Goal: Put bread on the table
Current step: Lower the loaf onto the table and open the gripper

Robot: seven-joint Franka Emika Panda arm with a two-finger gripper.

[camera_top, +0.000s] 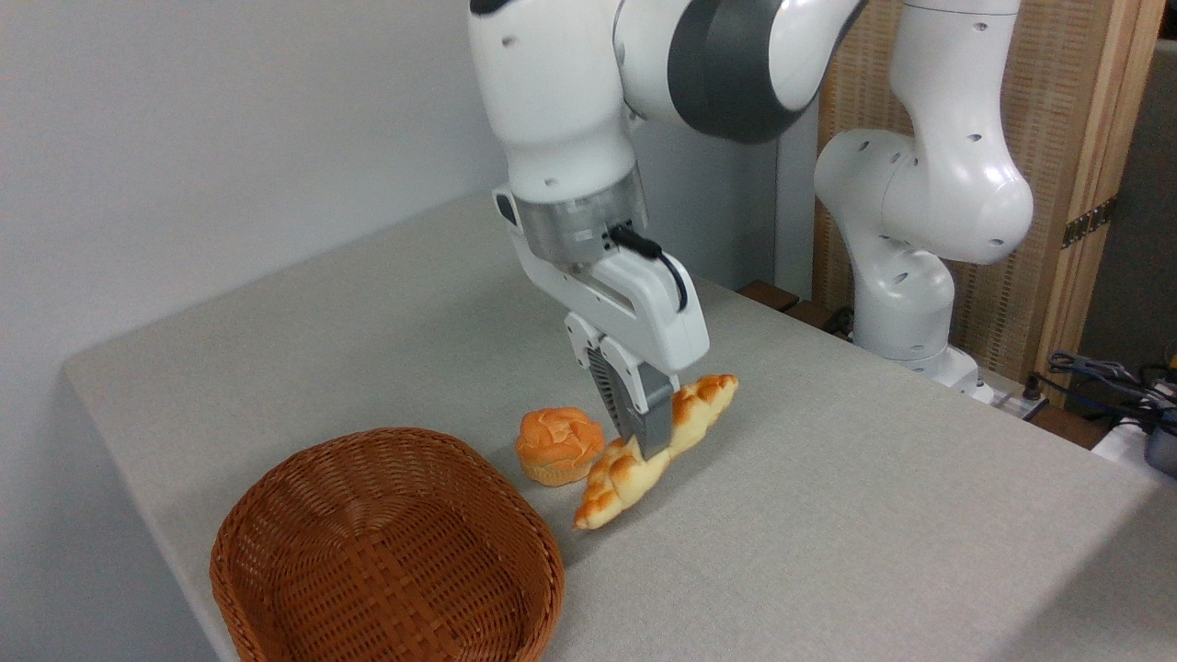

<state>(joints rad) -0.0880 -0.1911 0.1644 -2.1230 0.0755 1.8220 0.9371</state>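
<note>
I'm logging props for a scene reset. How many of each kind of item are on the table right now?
Braided loaf: 1, gripped at its middle by the end effector
Round bun: 1
Wicker basket: 1, nothing in it
Total: 2 on the table, plus the loaf held above it

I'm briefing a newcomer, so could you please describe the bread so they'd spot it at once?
Above the grey table, look right of the wicker basket. The bread is held in the gripper, beside a round bun; it alone is long, braided and tapered.
</note>
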